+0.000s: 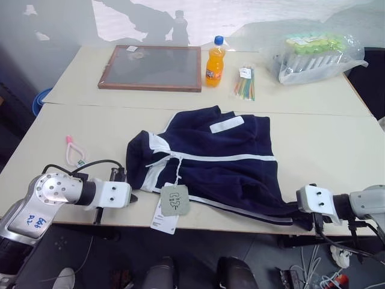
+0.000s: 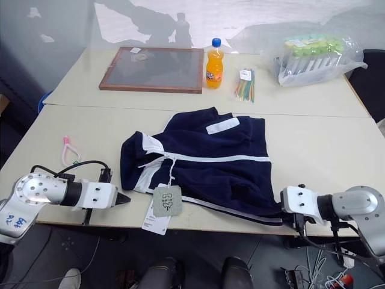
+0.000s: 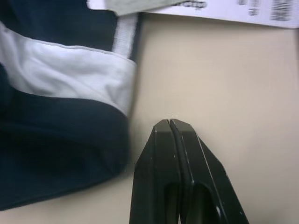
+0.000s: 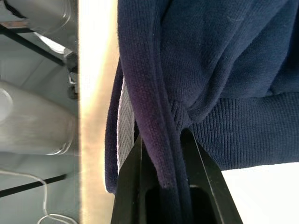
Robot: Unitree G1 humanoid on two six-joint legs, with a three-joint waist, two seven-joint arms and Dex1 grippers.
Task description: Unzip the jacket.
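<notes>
The table [image 1: 313, 150] bears the jacket [image 1: 222, 162], frame [image 1: 151, 67], bottle [image 1: 215, 63] (orange soda).

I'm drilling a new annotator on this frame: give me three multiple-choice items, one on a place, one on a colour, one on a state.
1. Where is the bottle?
A. Right of the framed board
B. On the jacket
C. Under the table

2. What colour is the jacket's body?
A. Red
B. Navy
C. Yellow

3. What does the right gripper hold?
A. The hang tag
B. Nothing
C. A fold of jacket fabric

Answers: 1 A, it stands just right of the board on the far table. 2 B, navy with white stripes. 3 C, the right wrist view shows the fingers pinched on the knit hem; the left gripper is shut on nothing.
</notes>
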